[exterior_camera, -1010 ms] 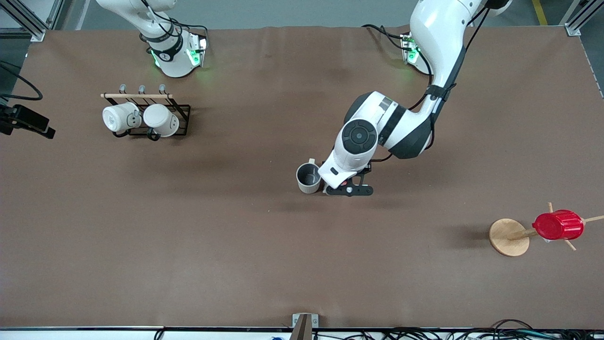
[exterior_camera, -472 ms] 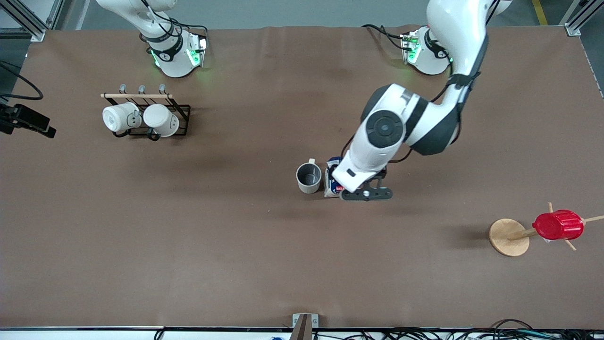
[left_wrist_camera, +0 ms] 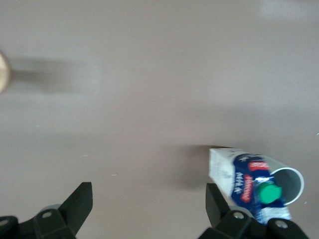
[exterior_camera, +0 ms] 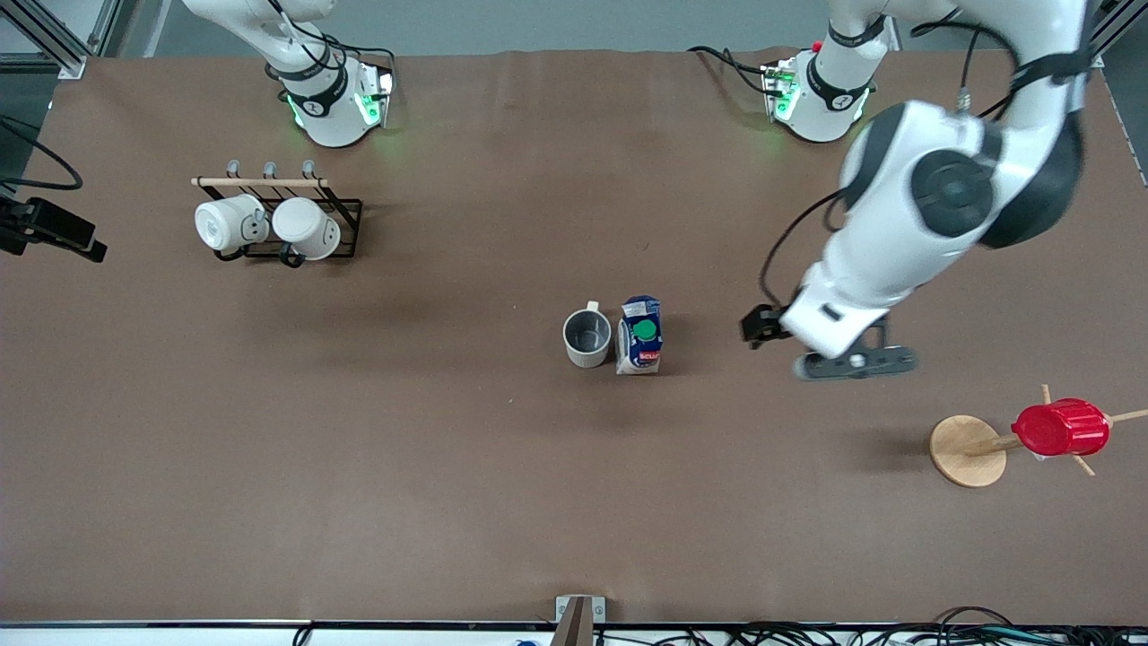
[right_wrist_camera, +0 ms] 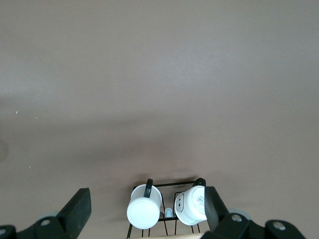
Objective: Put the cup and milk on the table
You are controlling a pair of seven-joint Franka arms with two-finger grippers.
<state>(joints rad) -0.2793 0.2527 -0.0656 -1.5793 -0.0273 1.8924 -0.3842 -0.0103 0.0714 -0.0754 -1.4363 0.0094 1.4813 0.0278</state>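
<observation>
Looks pretty much done to me. The cup [exterior_camera: 587, 339] and the milk carton [exterior_camera: 640, 336] are both standing upright on the table [exterior_camera: 448, 467], touching or just about, roughly mid-table, with the milk on the side toward the left arm's end. Nothing is holding either one.

The left gripper [left_wrist_camera: 147, 209] is released, fingers spread wide and empty, hanging over bare table between the milk and the wooden peg stand [exterior_camera: 967, 450] with its red ribbed cup [exterior_camera: 1061, 428]. The right gripper [right_wrist_camera: 144, 211] is also spread open and empty, waiting above the mug rack [exterior_camera: 296, 224].

Containers: the cup's dark inside looks empty. The milk has its green cap [exterior_camera: 644, 330] on. The rack holds two white mugs [right_wrist_camera: 165, 208].
</observation>
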